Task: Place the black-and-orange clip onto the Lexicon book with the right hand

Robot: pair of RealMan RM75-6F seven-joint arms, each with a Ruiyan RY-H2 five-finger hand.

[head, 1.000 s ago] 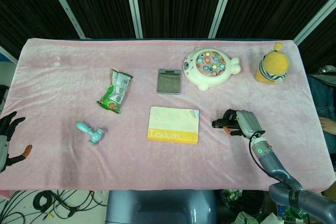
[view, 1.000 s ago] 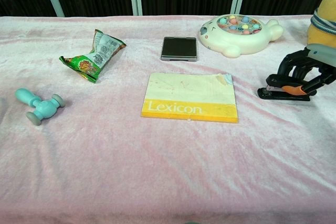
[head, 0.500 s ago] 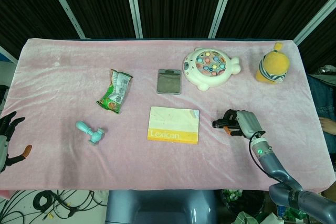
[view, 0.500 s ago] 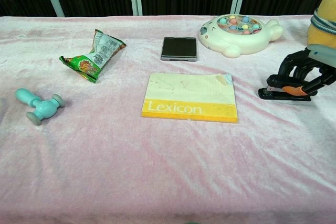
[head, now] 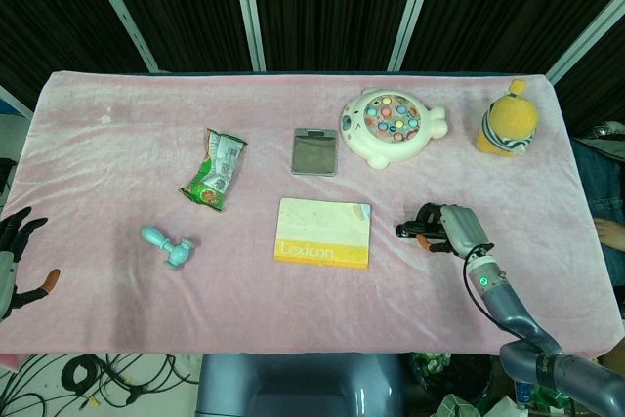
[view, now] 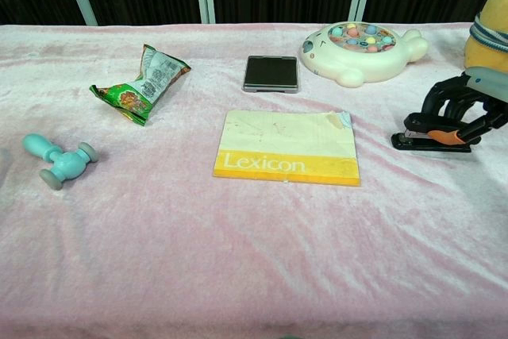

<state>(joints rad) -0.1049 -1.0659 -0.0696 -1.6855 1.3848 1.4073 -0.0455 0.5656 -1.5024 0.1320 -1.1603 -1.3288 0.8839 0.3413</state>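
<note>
Clip [view: 430,139], black and orange, lies on the pink-covered table [head: 107,183] at roughly 3 o'clock from the Lexicon book [view: 287,148], well apart from it and not on it. The right hand [head: 451,229] has its dark fingers [view: 449,102] curled down over the clip, arching on both sides of it, and looks to be grasping it, while the clip's underside seems to rest on the cloth; whether it has left the surface cannot be told. The book sits flat near the table's middle, yellow band toward the robot. At 12 o'clock from the book is a small dark rectangular device [head: 314,150], and at about 1 o'clock a white fishing-game toy [head: 389,127] with coloured pieces. A yellow plush figure [head: 508,121] stands near the far right edge. At 10 o'clock from the book lies a green snack packet [view: 141,83], and at 9 o'clock a teal toy hammer [view: 58,159]. The left hand [head: 12,246] hangs off the table's left edge, fingers spread and holding nothing
</note>
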